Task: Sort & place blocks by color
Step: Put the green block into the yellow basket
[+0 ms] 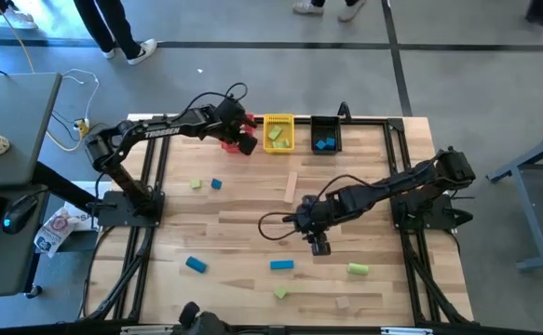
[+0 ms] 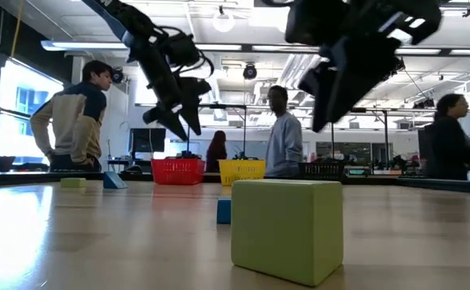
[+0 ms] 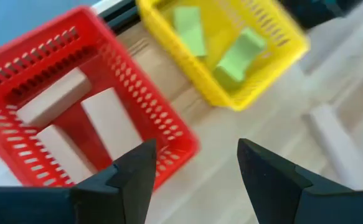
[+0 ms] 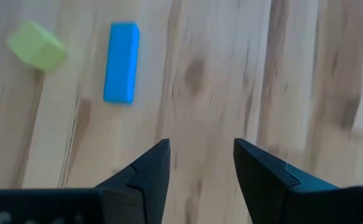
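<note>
Over the red bin [image 3: 75, 112] holding wood blocks [image 3: 109, 124], the left gripper [image 3: 193, 180] hangs, jaws wide and empty.

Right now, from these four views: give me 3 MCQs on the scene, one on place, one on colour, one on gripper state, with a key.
1. Where is the left gripper?
A. over the red bin
B. over the black bin
C. at the table's front edge

2. What colour are the blocks in the yellow bin?
A. blue
B. light green
C. natural wood

3. How do the right gripper's jaws stand?
A. shut on a blue bar
B. open, holding nothing
C. shut on a green cube

Key:
1 A, the high view puts it at the red bin in the bin row.
2 B, the left wrist view shows green blocks inside.
3 B, the right wrist view shows bare table between the fingers, the blue bar lying apart.
</note>
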You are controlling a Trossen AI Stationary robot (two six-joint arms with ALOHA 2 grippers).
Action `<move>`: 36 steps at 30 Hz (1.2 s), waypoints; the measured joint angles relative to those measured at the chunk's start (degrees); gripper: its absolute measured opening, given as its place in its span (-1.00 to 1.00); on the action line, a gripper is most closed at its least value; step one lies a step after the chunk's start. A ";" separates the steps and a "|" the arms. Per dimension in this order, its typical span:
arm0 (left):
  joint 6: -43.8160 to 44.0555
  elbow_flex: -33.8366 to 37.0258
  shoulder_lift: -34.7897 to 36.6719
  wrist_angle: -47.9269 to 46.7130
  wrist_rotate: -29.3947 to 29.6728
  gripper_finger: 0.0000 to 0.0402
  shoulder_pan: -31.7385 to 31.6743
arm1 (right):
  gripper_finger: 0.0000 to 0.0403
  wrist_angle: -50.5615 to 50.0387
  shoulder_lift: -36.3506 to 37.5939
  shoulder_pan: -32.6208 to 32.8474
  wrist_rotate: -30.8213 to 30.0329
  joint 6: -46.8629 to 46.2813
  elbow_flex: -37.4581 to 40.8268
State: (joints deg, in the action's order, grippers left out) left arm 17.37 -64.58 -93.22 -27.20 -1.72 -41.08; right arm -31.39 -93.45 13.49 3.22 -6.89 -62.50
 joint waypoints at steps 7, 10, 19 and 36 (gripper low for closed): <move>-1.62 0.00 4.13 0.04 0.72 0.04 5.57 | -0.19 -9.79 0.00 2.34 0.08 -8.32 0.00; -2.12 0.00 5.03 0.04 0.85 0.04 7.99 | -0.19 -13.19 0.00 3.75 0.60 -11.24 0.00; -2.03 0.00 5.47 0.01 0.88 0.04 14.14 | -0.19 -19.73 0.00 9.71 1.49 -18.88 0.00; -1.06 0.00 5.46 0.05 0.92 0.04 18.71 | 0.05 -25.74 0.00 22.37 1.83 -34.79 0.00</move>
State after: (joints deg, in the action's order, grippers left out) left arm 16.30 -64.58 -87.76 -27.15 -0.80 -22.37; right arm -57.12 -93.45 35.86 5.05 -41.68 -62.50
